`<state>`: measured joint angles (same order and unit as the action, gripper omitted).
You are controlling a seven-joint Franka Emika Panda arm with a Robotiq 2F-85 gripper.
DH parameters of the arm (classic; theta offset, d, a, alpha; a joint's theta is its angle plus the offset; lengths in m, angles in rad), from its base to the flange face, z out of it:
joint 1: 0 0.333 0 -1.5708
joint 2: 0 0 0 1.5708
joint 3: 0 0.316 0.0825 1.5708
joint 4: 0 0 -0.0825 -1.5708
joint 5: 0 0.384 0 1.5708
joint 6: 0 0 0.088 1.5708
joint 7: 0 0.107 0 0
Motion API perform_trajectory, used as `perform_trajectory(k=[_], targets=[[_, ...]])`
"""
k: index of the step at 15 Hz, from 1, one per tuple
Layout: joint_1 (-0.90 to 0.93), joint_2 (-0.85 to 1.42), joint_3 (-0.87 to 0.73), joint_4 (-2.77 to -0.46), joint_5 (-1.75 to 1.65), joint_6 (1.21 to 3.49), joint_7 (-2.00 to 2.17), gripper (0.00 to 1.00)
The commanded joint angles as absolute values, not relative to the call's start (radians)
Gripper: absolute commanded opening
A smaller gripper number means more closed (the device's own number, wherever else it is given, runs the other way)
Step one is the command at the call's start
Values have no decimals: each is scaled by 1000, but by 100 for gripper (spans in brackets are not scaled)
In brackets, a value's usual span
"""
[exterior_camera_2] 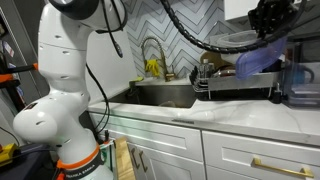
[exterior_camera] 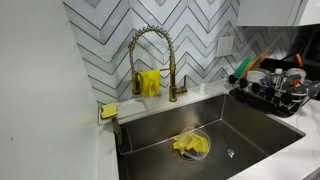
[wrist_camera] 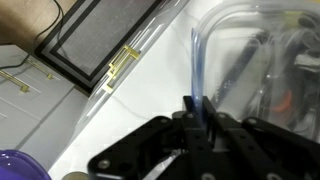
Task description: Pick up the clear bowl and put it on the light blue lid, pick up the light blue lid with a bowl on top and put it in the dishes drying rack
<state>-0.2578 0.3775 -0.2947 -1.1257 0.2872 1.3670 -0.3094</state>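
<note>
My gripper (wrist_camera: pixel 197 115) is shut on the thin edge of the light blue translucent lid (wrist_camera: pixel 199 72). In an exterior view the gripper (exterior_camera_2: pixel 268 36) holds the lid (exterior_camera_2: pixel 255 60) tilted in the air just above the dishes drying rack (exterior_camera_2: pixel 235 88). A clear bowl (exterior_camera: pixel 192 143) with something yellow in it lies on the floor of the sink (exterior_camera: pixel 150 135), apart from the lid. The rack (exterior_camera: pixel 275 100) stands at the right of the sink and holds several dishes. I cannot tell whether anything rests on the lid.
A brass spring faucet (exterior_camera: pixel 150 45) rises behind the sink, with yellow gloves (exterior_camera: pixel 150 82) hung on it. A yellow sponge (exterior_camera: pixel 108 111) lies at the sink's corner. A clear container (wrist_camera: pixel 270 70) and a purple item (wrist_camera: pixel 20 165) show in the wrist view.
</note>
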Motion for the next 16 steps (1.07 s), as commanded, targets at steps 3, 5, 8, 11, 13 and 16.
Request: perform_trajectory(k=[3,5,8,11,13,16], targets=[[-232,277,-245,-1216,392,1311,-312,3],[-232,269,-236,-1227,456,1318,-286,3],[-241,279,-227,-1234,585,1320,-248,3],[-236,296,-226,-1272,699,1365,-205,3],[-233,312,-226,-1290,757,1414,-183,3],[-233,345,-222,-1305,837,1488,-164,3]])
